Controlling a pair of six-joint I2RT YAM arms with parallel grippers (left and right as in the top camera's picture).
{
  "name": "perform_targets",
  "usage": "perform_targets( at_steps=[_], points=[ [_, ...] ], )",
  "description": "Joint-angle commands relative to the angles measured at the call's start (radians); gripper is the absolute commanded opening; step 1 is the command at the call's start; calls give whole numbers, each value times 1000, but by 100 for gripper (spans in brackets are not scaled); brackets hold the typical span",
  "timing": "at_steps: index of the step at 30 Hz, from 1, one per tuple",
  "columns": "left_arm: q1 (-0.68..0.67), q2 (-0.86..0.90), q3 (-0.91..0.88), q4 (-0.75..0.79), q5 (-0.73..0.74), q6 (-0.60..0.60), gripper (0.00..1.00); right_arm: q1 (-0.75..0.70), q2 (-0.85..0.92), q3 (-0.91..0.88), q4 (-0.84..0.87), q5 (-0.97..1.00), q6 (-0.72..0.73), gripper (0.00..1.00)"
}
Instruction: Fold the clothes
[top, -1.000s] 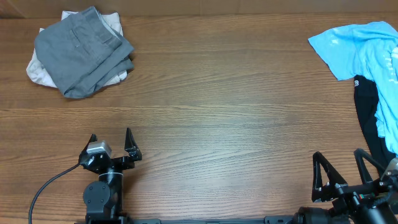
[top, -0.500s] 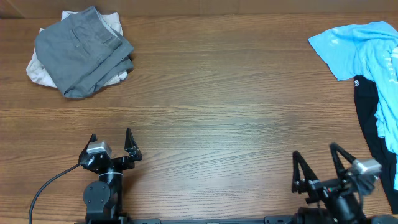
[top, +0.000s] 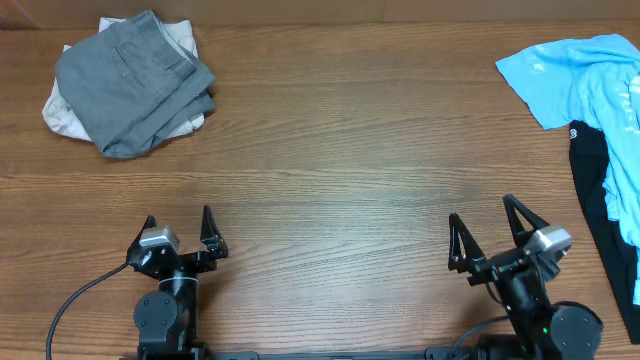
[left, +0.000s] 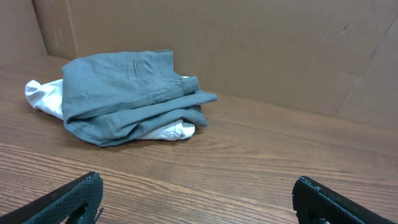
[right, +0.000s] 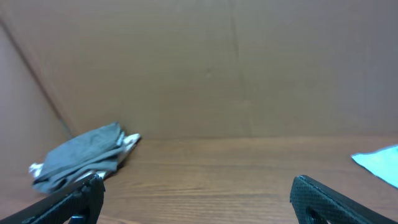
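The left hand (top: 178, 216) and the right hand (top: 481, 210) sit wide open and empty at the near edge of the tabletop (top: 340, 150), probably ready to reach, with the grey shorts (top: 130, 85) piled far left and the blue shirt (top: 590, 80) crumpled far right.

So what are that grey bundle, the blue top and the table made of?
The grey bundle looks like matte woven cotton: stitched seams, soft creases. The blue top seems a thinner knit, loosely wrinkled. The table shows brown wood grain with a slight sheen, possibly laminate.
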Motion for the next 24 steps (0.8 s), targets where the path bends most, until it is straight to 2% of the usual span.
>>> perform_targets(
  at_steps=[1, 6, 16, 24],
  points=[
    [6, -12, -4, 2, -2, 19, 100, 6, -11, -62, 31, 96, 57, 100],
    [6, -12, -4, 2, -2, 19, 100, 8, -11, -140, 89, 176, 89, 100],
    [6, -11, -4, 2, -2, 19, 100, 8, -12, -254, 208, 211, 97, 100],
    [6, -11, -4, 2, -2, 19, 100, 9, -12, -253, 141, 261, 105, 100]
  ],
)
